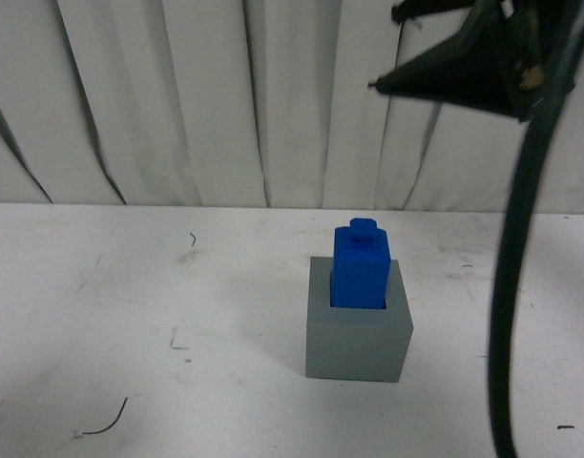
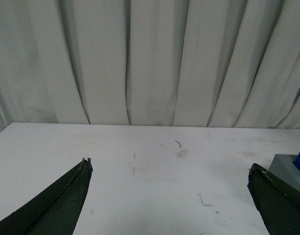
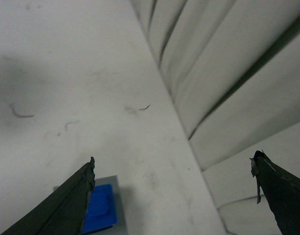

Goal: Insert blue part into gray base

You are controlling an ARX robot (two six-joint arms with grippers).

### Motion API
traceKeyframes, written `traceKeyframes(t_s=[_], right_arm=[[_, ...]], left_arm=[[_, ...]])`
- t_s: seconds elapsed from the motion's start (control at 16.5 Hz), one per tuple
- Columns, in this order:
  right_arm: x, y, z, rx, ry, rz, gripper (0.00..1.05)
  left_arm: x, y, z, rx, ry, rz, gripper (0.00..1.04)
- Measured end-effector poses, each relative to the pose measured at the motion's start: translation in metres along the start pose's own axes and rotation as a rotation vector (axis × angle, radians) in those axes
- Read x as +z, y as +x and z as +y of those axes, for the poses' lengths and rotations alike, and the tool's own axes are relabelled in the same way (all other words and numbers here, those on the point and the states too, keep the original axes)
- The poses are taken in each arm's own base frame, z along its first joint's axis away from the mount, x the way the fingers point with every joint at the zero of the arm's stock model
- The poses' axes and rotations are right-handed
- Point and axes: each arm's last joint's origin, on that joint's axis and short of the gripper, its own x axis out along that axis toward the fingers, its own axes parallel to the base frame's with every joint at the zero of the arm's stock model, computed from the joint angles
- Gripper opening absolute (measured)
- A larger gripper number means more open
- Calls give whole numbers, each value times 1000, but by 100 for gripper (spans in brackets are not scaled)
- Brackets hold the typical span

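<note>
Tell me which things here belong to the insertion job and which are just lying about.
Job:
blue part, standing in the recess
gray base

Lying about:
thin dark strand or mark on the table
curtain behind

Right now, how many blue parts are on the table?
1. The blue part stands upright in the recess of the gray base, right of centre in the front view. I see no other.
</note>
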Motion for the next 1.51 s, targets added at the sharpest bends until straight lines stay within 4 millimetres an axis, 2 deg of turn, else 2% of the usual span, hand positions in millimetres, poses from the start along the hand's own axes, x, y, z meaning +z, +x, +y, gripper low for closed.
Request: traceKeyframes(t_s=[0.18,0.36,0.48,0.54,0.67,0.73,0.79,0.91,1.03,1.21,1.27,1.33,1.45,1.51], right_arm=[[-1,-44,6,-201,7,-79,98],[-21,-78,16,-392,58,-84,98],[-40,-101,31,-544,126,-80,98],[-41,-105,38,-595,154,-89,97],[-35,-107,62,-824,278,-80,85],[-32,-107,71,-857,304,-92,81],[-30,-113,94,-961,417,-105,72],[-39,-127,133,-1101,556,-77,55],[-53,-135,173,-1123,642,-42,39],[-64,-141,218,-1115,674,-35,17],[-66,-144,230,-1124,660,-64,8],[-65,-146,234,-1133,647,-86,2],[-61,-149,236,-1150,624,-129,2],[-68,-147,244,-1144,634,-114,2]], left_arm=[[0,0,0,0,0,0,98],[0,0,0,0,0,0,98],[0,0,0,0,0,0,98],[0,0,0,0,0,0,98],[0,0,0,0,0,0,98],[0,0,0,-1,0,0,98],[0,0,0,0,0,-1,98],[0,0,0,3,0,0,98],[0,0,0,0,0,0,98],[0,0,0,0,0,0,98],[0,0,0,0,0,0,98],[0,0,0,0,0,0,98],[0,0,0,0,0,0,98],[0,0,0,0,0,0,98]])
